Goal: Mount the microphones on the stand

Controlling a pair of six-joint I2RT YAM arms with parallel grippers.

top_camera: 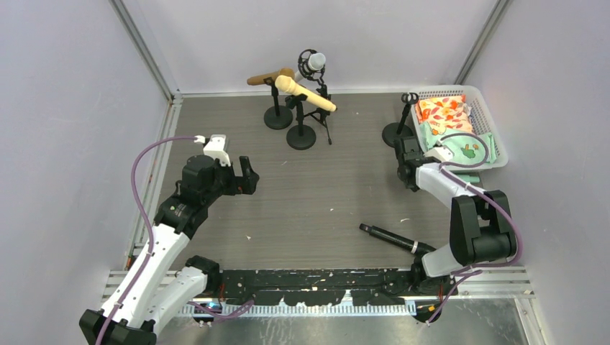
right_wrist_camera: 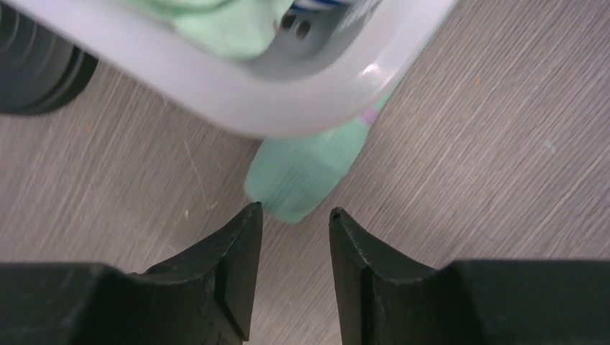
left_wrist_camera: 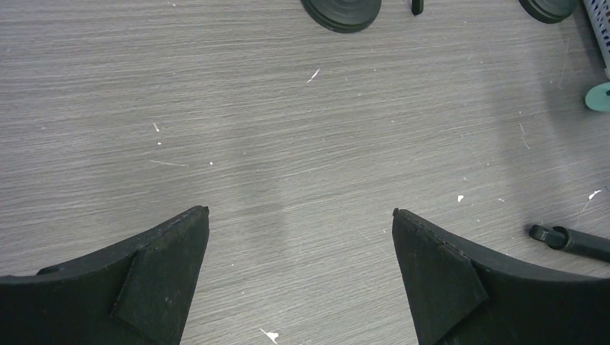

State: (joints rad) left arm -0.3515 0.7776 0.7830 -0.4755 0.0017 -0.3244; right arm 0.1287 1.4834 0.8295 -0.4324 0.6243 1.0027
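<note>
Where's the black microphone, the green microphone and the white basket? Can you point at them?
black microphone (top_camera: 392,238): top view, the middle of its long body.
green microphone (right_wrist_camera: 302,176): right wrist view, its rounded end.
white basket (top_camera: 447,90): top view, its far rim.

There are five microphones: a white one (top_camera: 314,62), a gold one (top_camera: 265,77), a yellow one (top_camera: 308,94), a green one (right_wrist_camera: 302,172) and a black one (top_camera: 388,238). There are four stands (top_camera: 278,118) (top_camera: 301,138) (top_camera: 324,115) (top_camera: 395,134), three with round feet and one with three legs. There is one basket (top_camera: 449,90), and there are two robot arms, the left arm (top_camera: 169,237) and the right arm (top_camera: 471,230).
</note>
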